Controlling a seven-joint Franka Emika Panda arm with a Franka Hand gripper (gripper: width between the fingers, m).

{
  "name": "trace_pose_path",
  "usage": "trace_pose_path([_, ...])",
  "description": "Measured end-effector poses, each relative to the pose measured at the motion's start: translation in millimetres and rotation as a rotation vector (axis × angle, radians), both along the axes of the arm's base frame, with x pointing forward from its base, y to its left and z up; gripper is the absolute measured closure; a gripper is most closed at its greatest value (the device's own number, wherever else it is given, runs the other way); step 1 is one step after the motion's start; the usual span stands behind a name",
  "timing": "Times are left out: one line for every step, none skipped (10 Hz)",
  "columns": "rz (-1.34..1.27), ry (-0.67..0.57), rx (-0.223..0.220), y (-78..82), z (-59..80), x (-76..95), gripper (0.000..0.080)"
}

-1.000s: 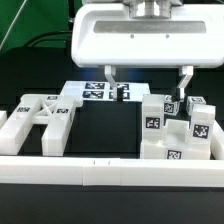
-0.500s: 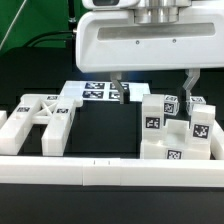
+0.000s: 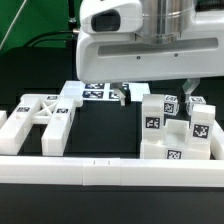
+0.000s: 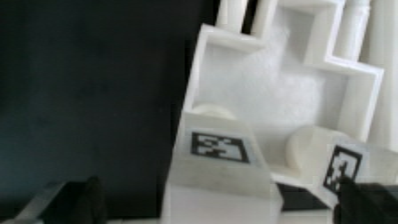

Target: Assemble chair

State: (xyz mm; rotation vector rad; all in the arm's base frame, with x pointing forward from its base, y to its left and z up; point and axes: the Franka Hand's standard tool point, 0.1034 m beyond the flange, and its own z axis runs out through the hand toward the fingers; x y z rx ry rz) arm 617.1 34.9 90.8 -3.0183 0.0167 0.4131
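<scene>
My gripper (image 3: 153, 90) hangs wide open and holds nothing. A glossy white plastic chair block with black-and-white tags (image 3: 153, 116) stands just under it, between the 2 fingers (image 3: 119, 93), so I think it is lined up for a grab. The white X-braced side frame (image 3: 45, 115) lies well off to one side.

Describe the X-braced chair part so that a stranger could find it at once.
Start at the black table, fenced in front by a long white rail. On the exterior view's left lies the X-braced side frame. Unlike the chunky tagged blocks clustered at that view's right, it shows open crossing bars.
</scene>
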Motion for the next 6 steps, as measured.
trace_pose_path([-0.001, -0.015, -0.002, -0.4, -0.4, 2.7, 0.0164])
trace_pose_path([0.002, -0.016, -0.002, -0.6, -1.2, 2.8, 0.0335])
trace_pose_path([0.007, -0.025, -0.002, -1.1, -1.8, 4.2, 0.0509])
trace_pose_path([0.007, -0.025, -0.002, -1.1, -1.8, 4.2, 0.0509])
trace_pose_path([0.007, -0.025, -0.002, -1.1, -1.8, 4.2, 0.0515])
trace_pose_path([0.006, -0.025, -0.002, -1.1, -1.8, 4.2, 0.0515])
